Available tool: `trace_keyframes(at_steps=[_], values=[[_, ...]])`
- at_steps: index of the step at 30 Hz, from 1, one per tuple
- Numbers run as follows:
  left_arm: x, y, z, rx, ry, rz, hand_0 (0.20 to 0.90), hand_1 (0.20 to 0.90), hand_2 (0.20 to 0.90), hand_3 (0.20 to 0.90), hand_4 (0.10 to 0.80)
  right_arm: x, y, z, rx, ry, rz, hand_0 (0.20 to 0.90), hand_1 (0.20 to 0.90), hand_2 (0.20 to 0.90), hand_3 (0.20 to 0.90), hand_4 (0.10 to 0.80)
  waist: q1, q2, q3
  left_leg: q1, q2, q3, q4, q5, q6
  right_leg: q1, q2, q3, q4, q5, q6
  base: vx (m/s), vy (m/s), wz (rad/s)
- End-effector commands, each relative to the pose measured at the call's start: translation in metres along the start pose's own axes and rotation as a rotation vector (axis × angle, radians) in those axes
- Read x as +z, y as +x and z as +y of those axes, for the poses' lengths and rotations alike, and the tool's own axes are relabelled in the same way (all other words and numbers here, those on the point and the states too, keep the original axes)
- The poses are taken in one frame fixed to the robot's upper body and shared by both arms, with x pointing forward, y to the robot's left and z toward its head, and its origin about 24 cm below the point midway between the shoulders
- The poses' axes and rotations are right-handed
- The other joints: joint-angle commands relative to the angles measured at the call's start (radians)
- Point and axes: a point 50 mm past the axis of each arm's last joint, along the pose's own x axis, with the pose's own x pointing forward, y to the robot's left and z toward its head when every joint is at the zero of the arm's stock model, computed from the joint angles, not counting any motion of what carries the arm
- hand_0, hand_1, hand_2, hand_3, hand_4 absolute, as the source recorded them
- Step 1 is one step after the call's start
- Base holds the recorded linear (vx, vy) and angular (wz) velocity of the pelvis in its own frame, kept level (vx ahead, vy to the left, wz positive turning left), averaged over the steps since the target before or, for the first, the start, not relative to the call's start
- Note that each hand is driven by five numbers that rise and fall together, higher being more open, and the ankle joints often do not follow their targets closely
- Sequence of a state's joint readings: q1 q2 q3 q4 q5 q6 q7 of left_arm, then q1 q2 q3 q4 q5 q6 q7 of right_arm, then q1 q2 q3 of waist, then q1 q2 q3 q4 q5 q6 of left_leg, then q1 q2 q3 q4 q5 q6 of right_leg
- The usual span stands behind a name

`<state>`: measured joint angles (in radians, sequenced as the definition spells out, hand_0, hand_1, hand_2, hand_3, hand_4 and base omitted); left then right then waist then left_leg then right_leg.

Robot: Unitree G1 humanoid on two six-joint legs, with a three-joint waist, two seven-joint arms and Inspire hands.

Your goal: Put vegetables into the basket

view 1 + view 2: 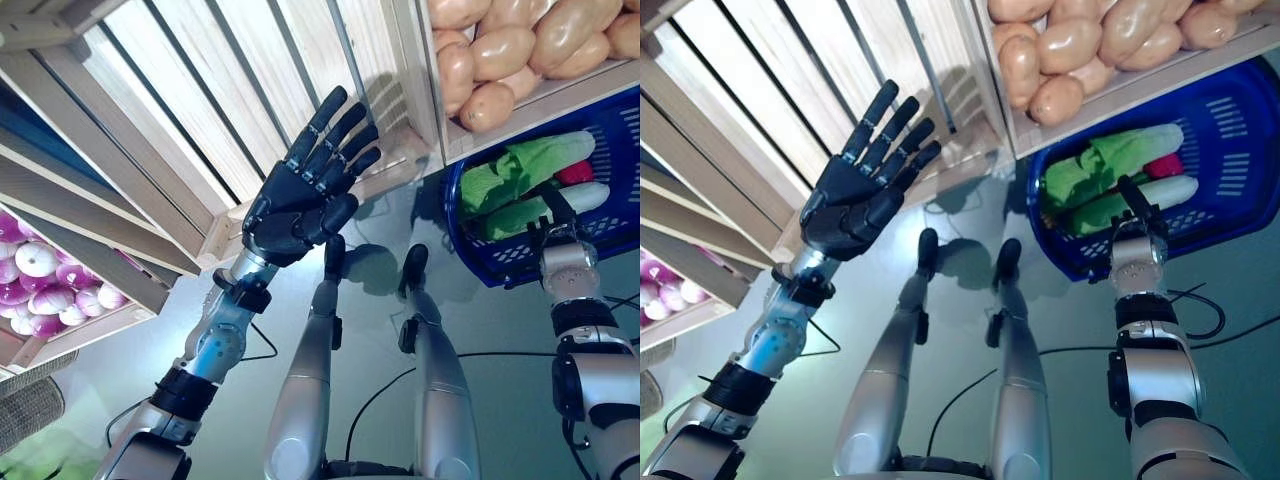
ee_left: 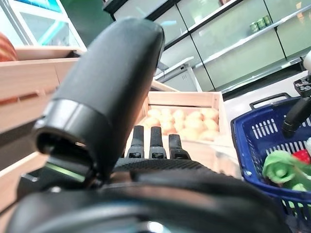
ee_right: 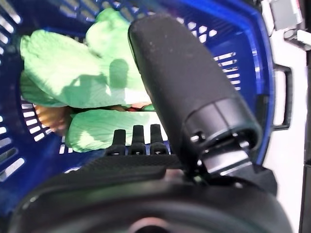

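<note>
The blue plastic basket point(image 1: 610, 215) stands on the floor at the right, under the wooden stand. In it lie green leafy vegetables point(image 1: 520, 170), a red vegetable point(image 1: 574, 173) and a pale long vegetable point(image 1: 600, 196). The leafy greens also show in the right wrist view point(image 3: 73, 77). My left hand point(image 1: 300, 195) is raised in front of the stand's slatted crate point(image 1: 180, 90), fingers straight and spread, holding nothing. My right hand point(image 1: 1137, 215) waits just above the basket's near rim with fingers straight, empty.
The wooden stand's crates fill the top and left of the eye views; a crate of tan round vegetables point(image 1: 520, 50) sits right above the basket. A lower crate point(image 1: 60, 330) juts out at the left. Bare floor point(image 1: 500, 320) lies to the left of the basket.
</note>
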<state>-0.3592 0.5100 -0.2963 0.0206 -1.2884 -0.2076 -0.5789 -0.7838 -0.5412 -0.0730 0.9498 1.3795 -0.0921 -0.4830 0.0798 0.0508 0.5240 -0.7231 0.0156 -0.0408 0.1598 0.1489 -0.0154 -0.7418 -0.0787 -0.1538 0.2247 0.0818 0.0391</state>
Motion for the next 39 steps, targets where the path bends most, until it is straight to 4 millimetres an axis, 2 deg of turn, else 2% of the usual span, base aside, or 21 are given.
trace_keyframes(at_steps=[1,4,6,11,13,14,15,16,17,19,22,26,27,29,33,34,39], values=[[0.026,0.01,-0.024,-0.186,0.091,-0.055,0.9,0.9,0.9,0.9,0.8,0.021,0.0,-0.009,0.042,-0.071,-0.131,0.9,0.9,0.9,0.9,0.8,0.031,-0.031,-0.004,0.057,-0.03,0.03,-0.021,-0.044,-0.02,0.118,-0.028,-0.05,-0.057,0.052,0.044,0.0,0.0,0.0],[0.024,0.005,-0.021,-0.151,0.116,-0.007,0.9,0.9,0.9,0.9,0.8,0.011,0.001,-0.024,0.034,-0.156,-0.126,0.9,0.9,0.9,0.9,0.8,0.032,-0.042,-0.024,0.124,-0.013,0.05,-0.07,-0.039,-0.025,0.185,-0.025,-0.054,-0.085,0.05,0.044,0.049,0.024,-0.03],[0.021,0.0,-0.018,-0.102,0.152,0.057,0.9,0.9,0.9,0.9,0.8,0.003,0.0,-0.041,0.034,-0.249,-0.134,0.9,0.9,0.9,0.9,0.8,0.032,-0.053,-0.065,0.186,0.003,0.062,-0.106,-0.039,-0.027,0.246,-0.019,-0.053,-0.11,0.042,0.043,0.143,0.018,-0.05],[0.01,-0.02,-0.007,0.039,0.186,0.158,0.9,0.9,0.9,0.9,0.8,-0.023,-0.012,-0.064,0.067,-0.462,-0.156,0.9,0.9,0.9,0.9,0.8,0.018,-0.073,-0.139,0.283,0.028,0.086,-0.143,-0.048,-0.031,0.34,-0.012,-0.041,-0.148,0.029,0.044,0.149,0.033,-0.04],[-0.001,-0.035,-0.003,0.084,0.164,0.227,0.9,0.9,0.9,0.9,0.8,-0.033,-0.02,-0.076,0.1,-0.494,-0.151,0.9,0.9,0.9,0.9,0.8,0.01,-0.073,-0.174,0.326,0.038,0.099,-0.166,-0.048,-0.033,0.383,-0.01,-0.032,-0.17,0.025,0.046,0.18,0.12,-0.1],[-0.013,-0.048,0.001,0.141,0.213,0.304,0.9,0.9,0.9,0.9,0.8,-0.039,-0.028,-0.088,0.127,-0.517,-0.152,0.9,0.9,0.9,0.9,0.8,-0.001,-0.072,-0.203,0.363,0.044,0.113,-0.179,-0.051,-0.032,0.416,-0.01,-0.025,-0.185,0.02,0.049,0.176,0.142,-0.17],[-0.016,-0.053,0.003,0.158,0.217,0.33,0.9,0.9,0.9,0.9,0.8,-0.04,-0.03,-0.092,0.146,-0.533,-0.152,0.9,0.9,0.9,0.9,0.8,-0.004,-0.071,-0.213,0.375,0.044,0.117,-0.181,-0.054,-0.032,0.427,-0.011,-0.023,-0.19,0.019,0.05,0.203,0.196,-0.2],[-0.024,-0.064,0.006,0.195,0.201,0.372,0.9,0.9,0.9,0.9,0.8,-0.046,-0.036,-0.1,0.179,-0.6,-0.15,0.9,0.9,0.9,0.9,0.8,-0.014,-0.068,-0.237,0.399,0.04,0.122,-0.177,-0.061,-0.029,0.447,-0.014,-0.015,-0.199,0.019,0.052,0.131,0.137,-0.2],[-0.026,-0.067,0.007,0.205,0.197,0.381,0.9,0.9,0.9,0.9,0.8,-0.046,-0.037,-0.102,0.183,-0.614,-0.151,0.9,0.9,0.9,0.9,0.8,-0.016,-0.068,-0.245,0.4,0.039,0.124,-0.177,-0.059,-0.029,0.449,-0.015,-0.014,-0.202,0.022,0.052,0.184,0.191,-0.22],[-0.044,-0.092,0.011,0.295,0.037,0.439,0.9,0.9,0.9,0.9,0.8,-0.056,-0.049,-0.114,0.263,-0.756,-0.12,0.9,0.9,0.9,0.9,0.8,-0.035,-0.064,-0.293,0.453,0.032,0.135,-0.174,-0.072,-0.025,0.499,-0.024,-0.002,-0.218,0.018,0.058,0.226,0.233,-0.21],[-0.06,-0.118,0.012,0.338,0.052,0.557,0.9,0.9,0.9,0.9,0.8,-0.069,-0.062,-0.125,0.344,-0.893,-0.089,0.9,0.9,0.9,0.9,0.8,-0.054,-0.067,-0.337,0.499,0.03,0.146,-0.168,-0.088,-0.022,0.542,-0.029,0.008,-0.225,0.009,0.061,0.213,0.169,-0.17],[-0.081,-0.151,0.006,0.346,-0.004,0.72,0.9,0.9,0.9,0.9,0.8,-0.09,-0.082,-0.147,0.492,-1.0,0.08,0.9,0.9,0.9,0.9,0.8,-0.078,-0.065,-0.387,0.562,0.027,0.157,-0.168,-0.104,-0.014,0.593,-0.04,0.016,-0.227,-0.001,0.071,0.206,0.156,-0.15],[-0.092,-0.165,0.002,0.305,-0.022,0.815,0.9,0.9,0.9,0.9,0.8,-0.099,-0.088,-0.16,0.538,-1.055,0.165,0.9,0.9,0.9,0.9,0.8,-0.086,-0.066,-0.407,0.589,0.027,0.16,-0.17,-0.112,-0.013,0.616,-0.045,0.014,-0.23,-0.003,0.076,0.211,0.125,-0.13],[-0.104,-0.18,-0.002,0.247,-0.031,0.941,0.9,0.9,0.9,0.9,0.8,-0.107,-0.093,-0.175,0.59,-1.116,0.289,0.9,0.9,0.9,0.9,0.8,-0.094,-0.067,-0.428,0.624,0.027,0.162,-0.173,-0.123,-0.012,0.645,-0.049,0.009,-0.233,-0.006,0.083,0.203,0.094,-0.08],[-0.115,-0.196,0.001,0.21,0.037,1.117,0.9,0.9,0.9,0.9,0.8,-0.117,-0.096,-0.198,0.607,-1.265,0.447,0.9,0.9,0.9,0.9,0.8,-0.104,-0.068,-0.445,0.675,0.026,0.165,-0.175,-0.138,-0.011,0.686,-0.055,0.003,-0.231,-0.015,0.091,0.133,0.067,-0.04],[-0.119,-0.203,0.007,0.227,0.085,1.202,0.9,0.9,0.9,0.9,0.8,-0.122,-0.098,-0.216,0.58,-1.356,0.539,0.9,0.9,0.9,0.9,0.8,-0.108,-0.069,-0.452,0.707,0.025,0.167,-0.181,-0.146,-0.008,0.715,-0.057,-0.001,-0.234,-0.019,0.096,0.102,0.068,-0.01],[-0.131,-0.222,0.013,0.28,0.123,1.339,0.9,0.9,0.9,0.9,0.8,-0.132,-0.104,-0.25,0.457,-1.416,0.692,0.9,0.9,0.9,0.9,0.8,-0.116,-0.074,-0.452,0.758,0.023,0.177,-0.185,-0.164,-0.002,0.758,-0.058,0.002,-0.241,-0.024,0.099,0.045,0.038,-0.01]])
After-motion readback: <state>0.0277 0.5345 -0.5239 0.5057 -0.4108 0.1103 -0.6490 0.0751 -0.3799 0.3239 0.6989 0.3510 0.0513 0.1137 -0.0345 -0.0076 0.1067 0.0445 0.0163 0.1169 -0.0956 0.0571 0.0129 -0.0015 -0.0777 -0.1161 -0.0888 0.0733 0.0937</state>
